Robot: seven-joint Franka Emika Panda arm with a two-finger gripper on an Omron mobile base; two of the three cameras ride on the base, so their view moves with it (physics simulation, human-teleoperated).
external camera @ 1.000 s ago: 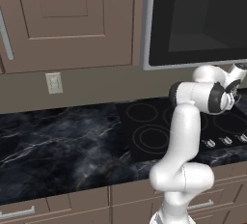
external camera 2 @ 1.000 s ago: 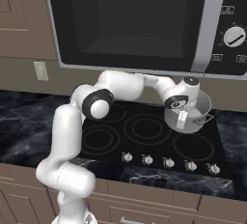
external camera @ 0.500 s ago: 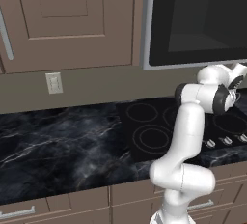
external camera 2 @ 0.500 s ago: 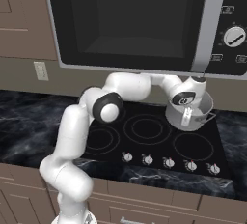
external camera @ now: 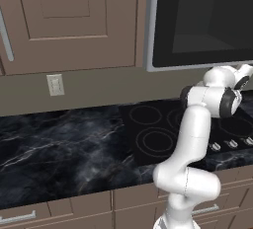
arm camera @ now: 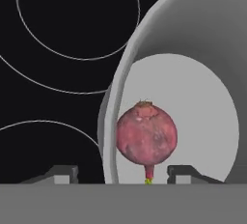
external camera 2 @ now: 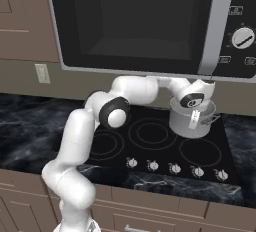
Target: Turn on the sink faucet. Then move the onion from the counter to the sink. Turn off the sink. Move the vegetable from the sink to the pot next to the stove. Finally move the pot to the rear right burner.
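The pot (external camera 2: 190, 121) stood on the stove (external camera 2: 150, 141), over its rear right ring, with the onion (arm camera: 146, 138) lying on the pot's pale floor close against the inner wall. In the hand view the two finger tips rose one on either side of the pot's rim (arm camera: 110, 136), one outside over the black glass and the other inside, beside the onion. That put the gripper (arm camera: 116, 175) spread across the wall with a plain gap between the tips, and no pad could be seen pressing on metal; whether it had just let go or was about to close, I could not tell.

The arm reached from the base across the stove to the pot, its wrist hanging just above the pot's near side under the microwave (external camera 2: 140, 21).

Judged from the pot's place, the last step looked nearly finished. To end it well, the pot should sit flat and centred on the ring nearest the back wall, and the fingers should rise straight off the rim so that neither tip drags the wall sideways or knocks the onion. A sideways pull-out could tip or slide the pot off that ring towards the knobs (external camera 2: 175, 168) at the front of the stove.
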